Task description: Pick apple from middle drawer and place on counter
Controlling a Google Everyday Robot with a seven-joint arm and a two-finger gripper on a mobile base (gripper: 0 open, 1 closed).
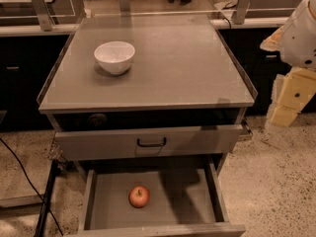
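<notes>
A small red apple [139, 196] with yellowish patches lies on the flat grey floor of the middle drawer [192, 201], which is pulled out at the bottom of the view. Above it is the counter [187, 68], the wide grey top of the cabinet with a raised clear rim. My gripper [289, 105] hangs at the right edge of the view, beside the cabinet and off its right front corner. It is well above and to the right of the apple and holds nothing that I can see.
A white bowl [114, 57] stands on the counter's left part. A closed drawer front with a black handle [151, 142] sits just above the open drawer. Pale worktops over dark cabinets run behind. A black cable [19, 169] crosses the speckled floor at left.
</notes>
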